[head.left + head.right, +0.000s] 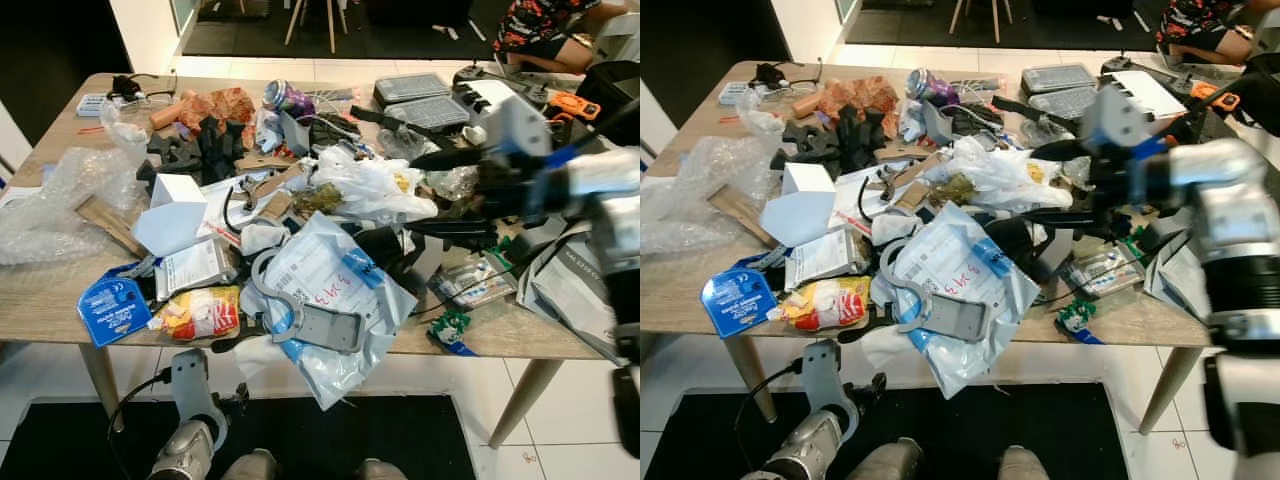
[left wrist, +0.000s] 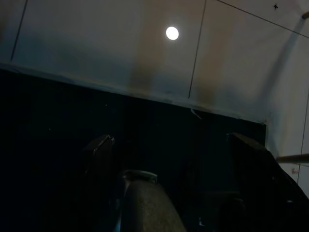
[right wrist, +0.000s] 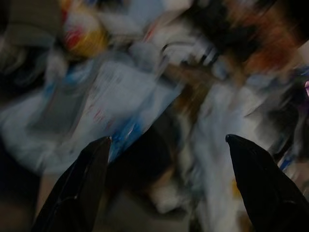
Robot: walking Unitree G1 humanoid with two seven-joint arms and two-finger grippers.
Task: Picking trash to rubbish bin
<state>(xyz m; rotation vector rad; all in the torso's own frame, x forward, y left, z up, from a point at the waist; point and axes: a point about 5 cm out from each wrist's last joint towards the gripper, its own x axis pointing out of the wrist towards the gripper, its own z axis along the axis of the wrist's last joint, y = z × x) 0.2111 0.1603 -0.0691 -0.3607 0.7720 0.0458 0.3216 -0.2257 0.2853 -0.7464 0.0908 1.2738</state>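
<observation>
The wooden table (image 1: 40,315) is heaped with trash: a white and blue mailer bag (image 1: 330,290) at the front, a yellow snack wrapper (image 1: 200,312), a blue packet (image 1: 108,310), bubble wrap (image 1: 70,200), a white plastic bag (image 1: 370,185) and a crushed can (image 1: 285,97). My right gripper (image 1: 420,195) reaches in from the right, open, its fingers just over the white plastic bag's right side with nothing between them. The right wrist view is motion-blurred, with the mailer bag in sight. My left arm (image 1: 190,440) hangs below the table's front edge, its left gripper (image 2: 171,145) open over a dark mat.
Black foam pieces (image 1: 200,150) and an orange wrapper (image 1: 215,108) lie toward the back. Clear-lidded plastic cases and an orange-handled tool (image 1: 572,103) sit at the back right. A person (image 1: 540,30) sits beyond the table. A black mat (image 1: 330,440) covers the floor by my feet.
</observation>
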